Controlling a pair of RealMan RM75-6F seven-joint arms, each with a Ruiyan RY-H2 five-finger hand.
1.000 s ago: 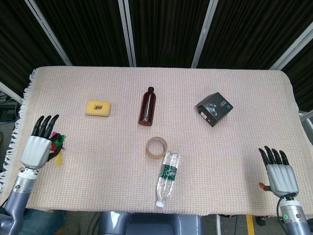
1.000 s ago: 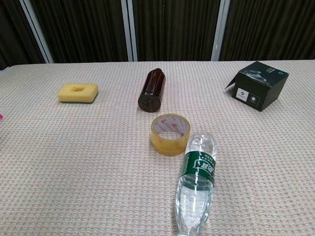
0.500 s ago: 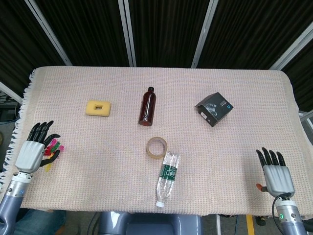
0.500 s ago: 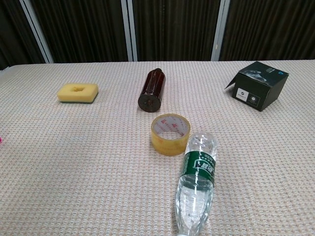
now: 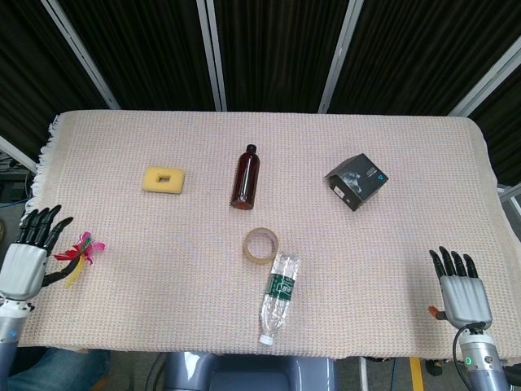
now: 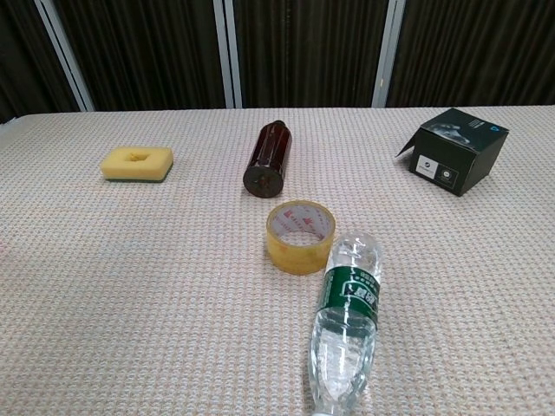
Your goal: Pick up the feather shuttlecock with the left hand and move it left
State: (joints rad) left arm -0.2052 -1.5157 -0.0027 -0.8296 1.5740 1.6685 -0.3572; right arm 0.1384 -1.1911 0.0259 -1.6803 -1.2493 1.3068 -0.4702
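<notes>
**Ana:** Since a second ago the left hand [image 5: 24, 259] has slid outward to the table's left edge. It covered the shuttlecock [image 5: 79, 251] then; now that lies bare on the cloth [image 5: 163, 309], just beside the fingertips.

**Ben:** Is the hand holding it?

**Ana:** No. The fingers are spread, with nothing between them. The thumb tip sits very close to the feathers, and I can't tell if it touches. The move left looks unfinished to me.

**Ben:** How would it handle?

**Ana:** I'd guess very light, with soft, bright feathers that crush easily. A gentle pinch at the firmer base would be safest, though I can't pick the base out from here.

**Ben:** And the other hand?

**Ana:** The right hand [image 5: 464, 292] hovers at the near right corner, fingers straight and slightly apart, empty.

**Ben:** Any containers?

**Ana:** Nearest, a clear plastic bottle [image 6: 347, 325] lies on its side; it looks empty, but I can't be sure. Touching its far end is a roll of tape [image 6: 300, 235]. Beyond that, a brown bottle [image 6: 268, 157] lies on its side, contents hidden by the dark glass. A yellow sponge [image 6: 137, 163] sits far left, and a black box [image 6: 453, 148] far right, its contents unseen.
</notes>
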